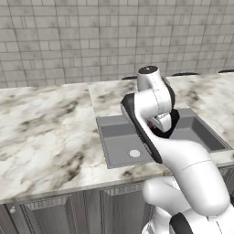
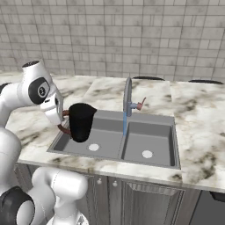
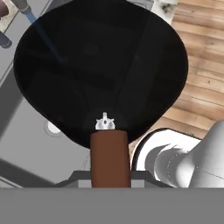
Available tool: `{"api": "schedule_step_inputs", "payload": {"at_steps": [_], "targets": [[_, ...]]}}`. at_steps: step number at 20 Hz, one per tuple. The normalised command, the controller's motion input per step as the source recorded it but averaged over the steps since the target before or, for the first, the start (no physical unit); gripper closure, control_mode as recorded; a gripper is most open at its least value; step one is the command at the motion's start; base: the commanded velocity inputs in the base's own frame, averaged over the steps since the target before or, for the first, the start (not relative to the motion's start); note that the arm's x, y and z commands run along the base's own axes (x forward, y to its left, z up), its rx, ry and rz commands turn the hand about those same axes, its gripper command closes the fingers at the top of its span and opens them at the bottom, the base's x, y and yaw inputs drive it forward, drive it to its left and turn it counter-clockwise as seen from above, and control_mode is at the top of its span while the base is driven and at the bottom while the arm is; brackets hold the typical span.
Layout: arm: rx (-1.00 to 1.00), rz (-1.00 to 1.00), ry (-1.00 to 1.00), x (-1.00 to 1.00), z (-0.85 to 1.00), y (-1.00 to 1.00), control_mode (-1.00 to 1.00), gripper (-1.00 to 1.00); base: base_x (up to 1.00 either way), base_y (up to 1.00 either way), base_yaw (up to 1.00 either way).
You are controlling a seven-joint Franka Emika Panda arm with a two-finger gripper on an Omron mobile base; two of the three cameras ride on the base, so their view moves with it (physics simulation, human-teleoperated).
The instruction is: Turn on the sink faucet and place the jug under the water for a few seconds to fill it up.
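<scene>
Item one, nearest your lens — the jug's reddish-brown handle (image 3: 109,157), rising between the fingers (image 3: 109,177) in the hand view. They are clamped on that handle; beyond it the jug (image 2: 81,121), matte black, takes up most of that view.

Item two, left: marble tabletop (image 2: 200,132), carrying the sink (image 2: 171,145), a dark grey two-basin recess with a pale drain in each basin.

Item three, left basin: the jug, held off the floor of the basin, above its near left part in the right base view. It stands close to upright, long axis near vertical, mouth up, tapering slightly downward. The handle points left, back toward the gripper (image 2: 61,118) and the arm.

Item four, centre: the sink faucet (image 2: 128,99), a grey gooseneck at the divide between basins, its side lever pointing right.

Item five, just below the spout: the water (image 2: 125,125), a thin pale-blue stream falling straight down. The faucet therefore reads as already on.

Step in hand, by judgement — carrying the jug to the stream. The jug is apart from the water, to its left.

Next move calls for you to shift the jug rightward until its open mouth sits under the stream, keeping it level, then hold there briefly.
</scene>
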Motion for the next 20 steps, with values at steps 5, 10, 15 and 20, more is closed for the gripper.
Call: {"api": "schedule_step_inputs", "payload": {"at_steps": [5,10,15,20], "targets": [[0.0,0.0,0.0,0.12,0.0,-0.01,-1.0,1.0,0.0,0.0,0.0],[-0.02,-0.02,0.0,0.18,-0.08,-0.23,-1.0,1.0,0.0,0.0,0.0],[0.0,-0.06,0.0,0.36,0.0,-0.13,-1.0,1.0,0.0,0.0,0.0],[0.0,-0.04,0.0,0.35,-0.01,-0.09,-1.0,1.0,0.0,0.0,0.0]]}}
